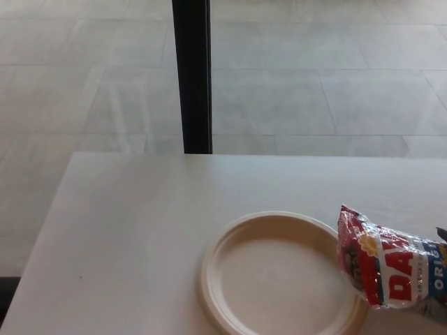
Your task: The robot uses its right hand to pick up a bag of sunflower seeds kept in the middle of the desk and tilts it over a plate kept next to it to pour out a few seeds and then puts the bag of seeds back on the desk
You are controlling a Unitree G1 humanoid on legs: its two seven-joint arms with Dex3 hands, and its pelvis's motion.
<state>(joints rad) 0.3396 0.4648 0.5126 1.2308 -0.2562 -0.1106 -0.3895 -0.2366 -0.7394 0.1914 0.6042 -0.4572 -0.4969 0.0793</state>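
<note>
Pale desk (pixel 126 244) fills the lower frame, tiled floor (pixel 314 91) behind it, one dark post (pixel 191 77) standing up past the far edge. That's the stage.

Nearest to us, the plate (pixel 216 307): cream, round, shallow rim, sitting flat on the desk right of centre. Its bowl looks bare, no seeds that I can make out, so by my read nothing has been poured yet.

Right beside it, the bag (pixel 387 269). Red, white and blue, crinkled, lying over on its side with its red end reaching over the plate's right rim. The rest of it runs off the right edge of the picture. That lean toward the plate makes sense for the job: whichever end is open needs to be above the dish, and this end is already there. Whether it's the open end, I can't tell.

Now the hands. A small dark sliver (pixel 441 232) shows at the right edge above the bag; it may be part of the right hand, but it's too little to say, so whether that hand is grasping the bag or clear of it is anyone's guess. Left hand is nowhere in shot.

Beyond the plate, bare desk runs to the far edge, then the post, then floor.
</note>
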